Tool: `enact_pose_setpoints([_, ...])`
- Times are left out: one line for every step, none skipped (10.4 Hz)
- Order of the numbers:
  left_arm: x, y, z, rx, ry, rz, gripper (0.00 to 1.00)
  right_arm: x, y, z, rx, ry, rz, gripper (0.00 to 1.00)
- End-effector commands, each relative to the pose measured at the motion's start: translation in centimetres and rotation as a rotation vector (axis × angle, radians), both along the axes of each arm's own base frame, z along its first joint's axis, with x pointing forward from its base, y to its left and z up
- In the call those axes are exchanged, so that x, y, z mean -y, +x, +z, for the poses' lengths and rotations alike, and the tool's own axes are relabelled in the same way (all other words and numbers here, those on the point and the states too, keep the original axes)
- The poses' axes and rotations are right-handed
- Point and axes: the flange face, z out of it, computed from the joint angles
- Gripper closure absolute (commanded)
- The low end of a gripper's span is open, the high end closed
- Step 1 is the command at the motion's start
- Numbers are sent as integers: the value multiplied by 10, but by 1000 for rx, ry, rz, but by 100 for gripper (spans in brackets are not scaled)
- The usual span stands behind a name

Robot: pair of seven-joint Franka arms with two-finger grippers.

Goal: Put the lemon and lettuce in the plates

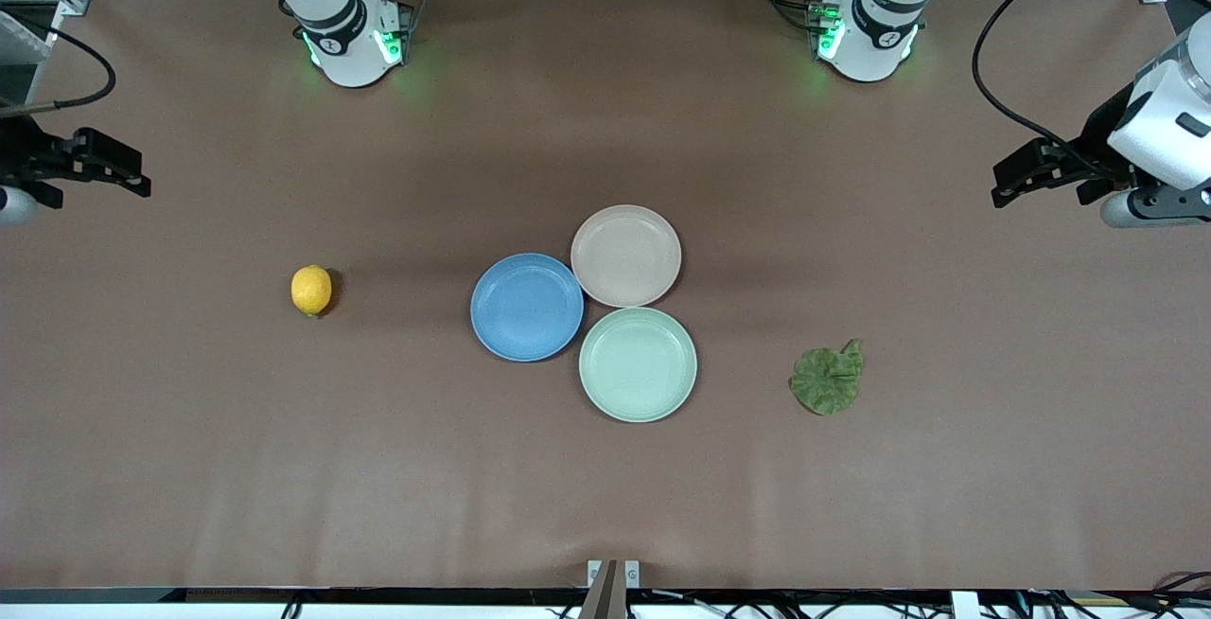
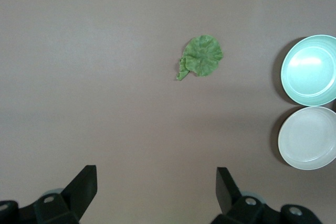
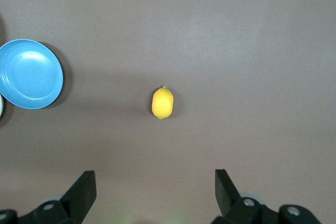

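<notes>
The lemon (image 1: pixel 311 290) lies on the table toward the right arm's end; it also shows in the right wrist view (image 3: pixel 163 103). The lettuce (image 1: pixel 828 380) lies toward the left arm's end, nearer the front camera; the left wrist view shows it too (image 2: pixel 202 60). The blue plate (image 1: pixel 527 307) and the beige-pink plate (image 1: pixel 625 255) sit empty and touching mid-table. My right gripper (image 1: pixel 132 174) is open and empty, high over its end of the table, apart from the lemon. My left gripper (image 1: pixel 1005 182) is open and empty, high over its end, apart from the lettuce.
An empty pale mint-green plate (image 1: pixel 638 363) sits against both other plates, nearer the front camera. The brown table (image 1: pixel 605 505) is bare around the lemon and the lettuce. Both arm bases stand along the table's edge farthest from the camera.
</notes>
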Motion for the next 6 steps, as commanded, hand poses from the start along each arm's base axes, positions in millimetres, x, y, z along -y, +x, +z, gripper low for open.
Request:
enact_pose_setpoints([-3, -7, 7, -2, -11, -18, 0, 7, 3, -2, 1, -19, 4, 0])
enact_pose_setpoints([-3, -6, 7, -2, -11, -18, 0, 15, 8, -13, -20, -9, -10, 0])
enact_pose_setpoints([-3, -6, 5, -5, -11, -18, 0, 14, 8, -18, -36, -11, -18, 0])
enact_pose_setpoints([-2, -5, 4, -6, -12, -19, 0, 20, 10, -23, -43, 1, -33, 0])
enact_pose_setpoints([-2, -4, 2, -11, -15, -24, 0, 29, 11, -32, -62, 11, -48, 0])
enact_pose_setpoints([-2, -2, -5, -26, -21, -22, 0, 27, 13, -38, -72, 31, -48, 0])
